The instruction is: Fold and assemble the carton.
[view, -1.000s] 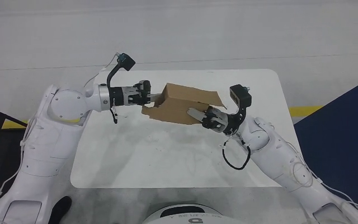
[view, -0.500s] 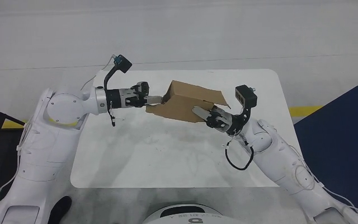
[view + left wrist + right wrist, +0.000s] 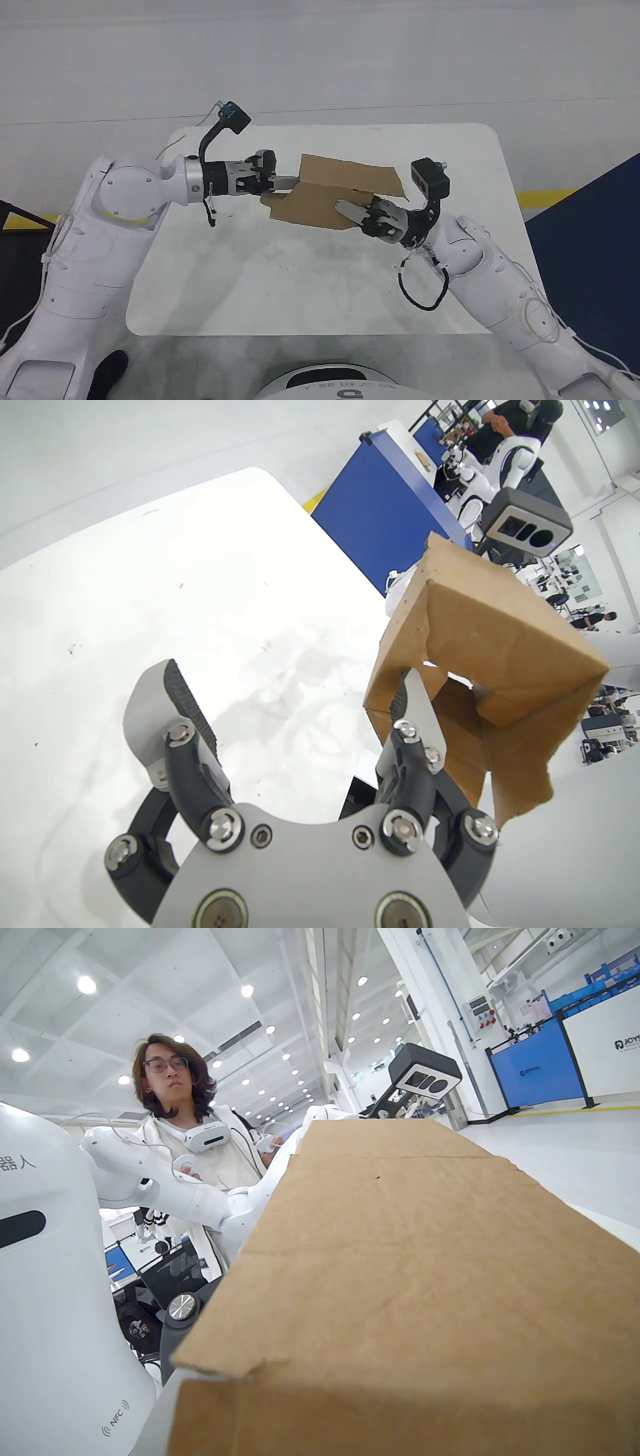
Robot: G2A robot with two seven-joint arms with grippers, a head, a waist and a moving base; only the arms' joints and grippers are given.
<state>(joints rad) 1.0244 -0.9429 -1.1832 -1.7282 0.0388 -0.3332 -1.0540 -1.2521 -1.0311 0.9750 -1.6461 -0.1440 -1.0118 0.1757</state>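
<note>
Brown carton (image 3: pixel 340 185) sits between the two end effectors, over the far middle of the white table (image 3: pixel 300 290). It is partly squared up into an open tube, with its flaps loose and ragged.

Left end effector (image 3: pixel 290 670): fingers spread wide apart and clamped on nothing. The carton's open end is right at its tip. One finger (image 3: pixel 412 705) pokes just inside that opening and touches the inner edge of a side wall. The other finger (image 3: pixel 172 695) is clear of the cardboard, over bare table. From this end effector the carton runs straight ahead and away, with a torn flap hanging off the near corner.

Right end effector (image 3: pixel 345 208): pressed against the carton's long face on the robot's side, about mid-length. The carton lies directly in front of it and above it. It is clamped on the cardboard, though in the right wrist view the cardboard panel covers it.

Hard to make out:
- the carton's far end, cut off behind its top panel
- the inside of the tube, mostly in shadow
</note>
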